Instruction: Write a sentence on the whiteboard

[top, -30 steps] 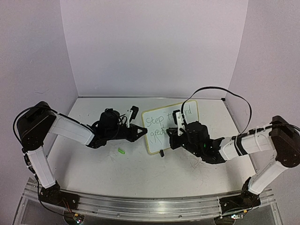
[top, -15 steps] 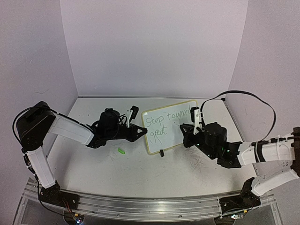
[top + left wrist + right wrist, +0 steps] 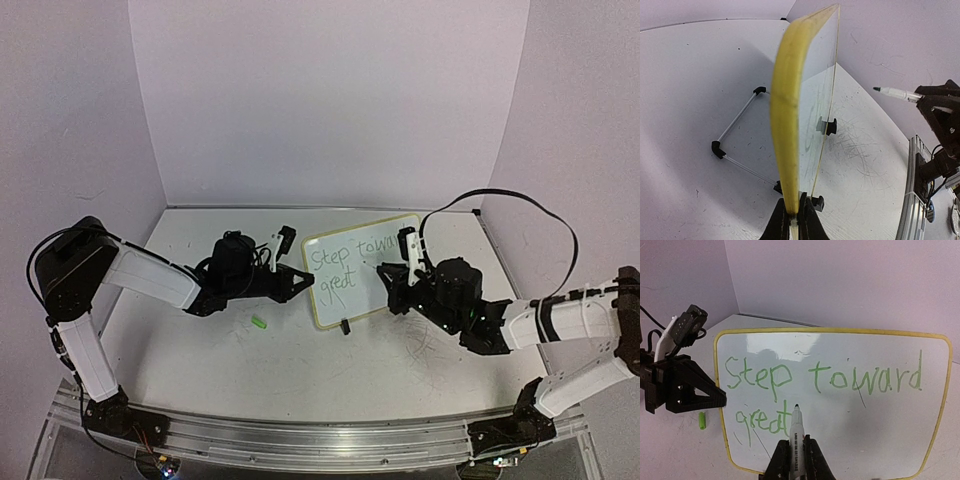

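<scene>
The small rectangular whiteboard with a pale yellow-green rim (image 3: 318, 300) stands tilted on its stand of thin silvery rods with black corners at the far middle of the scuffed white worktop (image 3: 300, 380). The left fingers (image 3: 308, 283) are clenched on the board's left edge, the yellow rim (image 3: 787, 125) pinched between them. The right fingers (image 3: 795, 460) grasp a white marker pen with a dark tip (image 3: 796, 432) and point it at the board face from the right. On the board, the green handwritten sentence (image 3: 825, 382) reads "Step toward" on the upper line and "great" on the lower. The pen tip sits just right of the last "t", and the left wrist view shows the marker (image 3: 895, 92) apart from the board's surface. A small green cap (image 3: 259, 322) lies on the worktop near the left fingers, just left of the board.
</scene>
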Action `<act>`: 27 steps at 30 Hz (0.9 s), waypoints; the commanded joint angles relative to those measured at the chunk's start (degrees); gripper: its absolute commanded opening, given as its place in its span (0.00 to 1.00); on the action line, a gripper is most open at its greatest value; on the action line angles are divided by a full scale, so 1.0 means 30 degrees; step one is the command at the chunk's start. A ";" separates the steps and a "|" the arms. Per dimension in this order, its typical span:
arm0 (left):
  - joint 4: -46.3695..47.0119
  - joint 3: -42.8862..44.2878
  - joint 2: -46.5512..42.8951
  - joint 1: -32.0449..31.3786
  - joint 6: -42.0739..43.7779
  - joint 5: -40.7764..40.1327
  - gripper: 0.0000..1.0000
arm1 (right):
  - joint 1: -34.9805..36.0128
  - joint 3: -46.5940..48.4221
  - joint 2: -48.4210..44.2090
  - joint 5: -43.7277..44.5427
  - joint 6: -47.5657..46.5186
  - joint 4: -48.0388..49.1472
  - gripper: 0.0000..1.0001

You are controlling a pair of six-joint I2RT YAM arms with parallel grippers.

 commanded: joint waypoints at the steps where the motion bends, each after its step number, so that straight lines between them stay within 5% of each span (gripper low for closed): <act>1: -0.0177 -0.0018 -0.0618 0.0079 0.0557 -0.0859 0.00 | 0.0010 0.0280 0.0715 -0.0943 -0.0313 0.1157 0.00; 27: -0.0261 -0.0112 -0.0570 0.0077 0.0275 -0.0900 0.00 | 0.0156 -0.0425 0.1136 -0.0138 -0.0207 0.1756 0.00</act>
